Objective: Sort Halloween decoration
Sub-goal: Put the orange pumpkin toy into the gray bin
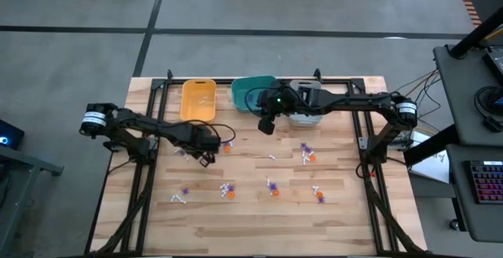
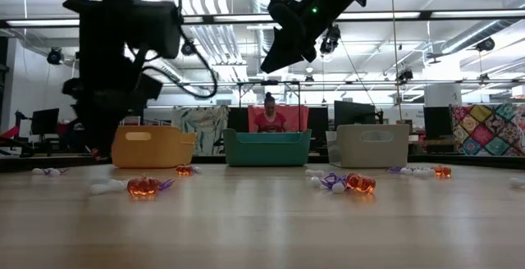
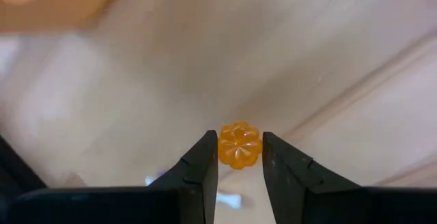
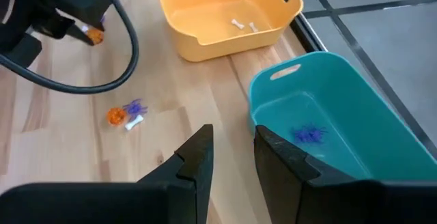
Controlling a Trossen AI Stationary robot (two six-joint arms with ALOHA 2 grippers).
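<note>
1. Nearest you in the low view, loose trinkets lie along the front of the table (image 1: 259,222): an orange one with a purple bit (image 2: 144,187) on one side, and an orange, white and purple cluster (image 2: 349,182) on the other. They lie flat however they fell, sharing no common heading. The rest are scattered over the middle of the board, well apart.

2. Your left gripper (image 3: 237,157) sits over the left-middle of the table, its jaws closed to a narrow gap on a tiny orange pumpkin (image 3: 240,145). The fingertips (image 3: 205,157) press its two opposite flanks. The piece is round and ribbed, so it has no real long axis; its flower-like face looks back at the wrist camera. A grip across the widest part is probably why it sits centred between the tips, clear of the wood.

3. Your right gripper (image 4: 232,149) hangs high near the teal bin (image 4: 328,108), by that bin's corner. Its jaws stand slightly apart with nothing between them. Judging by its place, it has no piece to carry just now.

4. Farthest back stand the bins in a row: the yellow bin (image 4: 225,16) holds two white pieces (image 4: 244,25), the teal one a purple spidery piece (image 4: 311,135), and the grey bin (image 2: 368,146) stands beyond. Colours seem kept apart by bin, so the pumpkin likely belongs in the grey one, though you cannot see inside it.
</note>
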